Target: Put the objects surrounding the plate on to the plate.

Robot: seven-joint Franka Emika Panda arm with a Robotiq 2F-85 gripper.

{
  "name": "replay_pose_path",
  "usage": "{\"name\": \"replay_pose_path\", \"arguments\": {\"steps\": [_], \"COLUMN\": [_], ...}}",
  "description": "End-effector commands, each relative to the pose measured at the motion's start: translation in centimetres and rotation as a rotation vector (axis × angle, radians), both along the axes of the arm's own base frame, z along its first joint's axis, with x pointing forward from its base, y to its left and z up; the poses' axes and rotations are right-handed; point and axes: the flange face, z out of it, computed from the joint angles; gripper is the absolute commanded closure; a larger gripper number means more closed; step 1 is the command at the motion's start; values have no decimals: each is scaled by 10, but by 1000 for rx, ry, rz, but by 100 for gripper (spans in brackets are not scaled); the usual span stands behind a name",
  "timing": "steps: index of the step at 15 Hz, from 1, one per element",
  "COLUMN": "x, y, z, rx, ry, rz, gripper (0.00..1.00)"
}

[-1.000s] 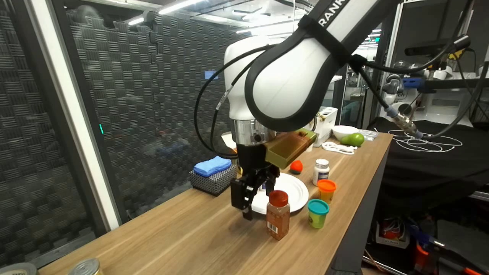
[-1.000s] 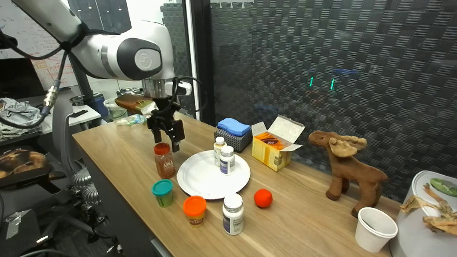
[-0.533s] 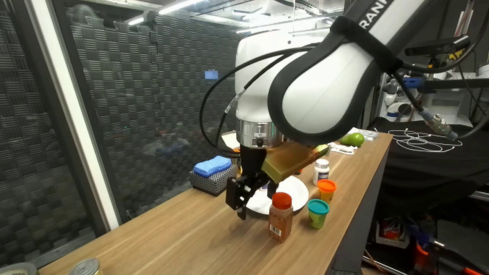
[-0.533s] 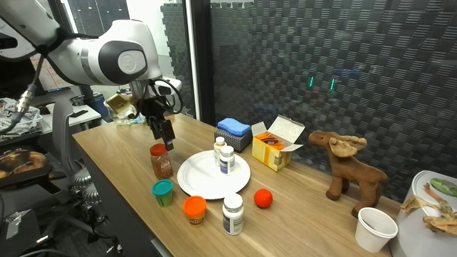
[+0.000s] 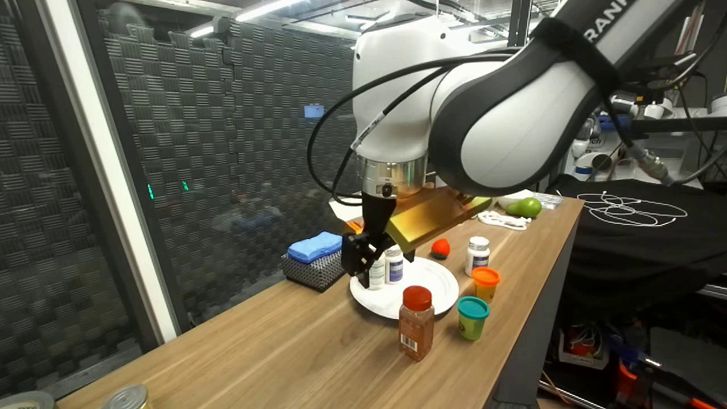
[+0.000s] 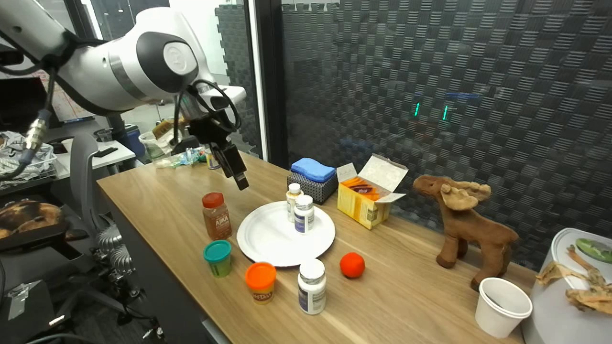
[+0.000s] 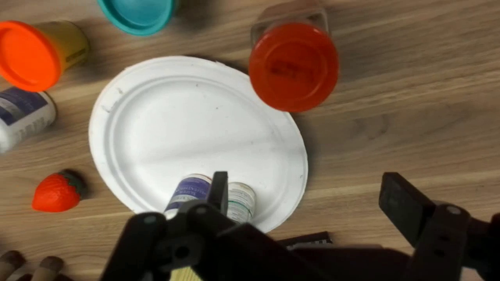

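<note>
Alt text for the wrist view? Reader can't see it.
White plate seen from above with two bottles on it; around it, clockwise from lower left, a strawberry, third bottle, orange-lidded tub, teal-lidded tub and red-capped jar. At the bottom, the pincer stands open, holding nothing.

In an exterior view, white arm (image 5: 514,136) is showing charcoal trim (image 5: 448,142), "RANK" lettering (image 5: 608,20) at upper right; black cables (image 5: 368,130) are looping beside a silver collar (image 5: 393,175). Wrist view: black gripper (image 7: 305,181) is showing round screws (image 7: 453,210).

Bright ceiling strip lts (image 5: 270,9), tabletop (image 6: 172,186) w/ sheen, faint shadow across plate (image 7: 195,125), wrist view sl. soft
</note>
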Motion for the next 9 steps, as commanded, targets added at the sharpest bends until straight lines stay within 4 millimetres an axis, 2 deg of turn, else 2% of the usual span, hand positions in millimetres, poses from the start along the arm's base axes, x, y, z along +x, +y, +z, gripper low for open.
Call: {"name": "replay_pose_path", "arguments": {"steps": [1, 4, 9], "x": [-2, -8, -6], "y": [0, 7, 5], "z": [3, 11, 9], "rx": [-13, -19, -29], "ry": [45, 101, 137], "rz": [-7, 6, 27], "gripper": [0, 0, 0]}}
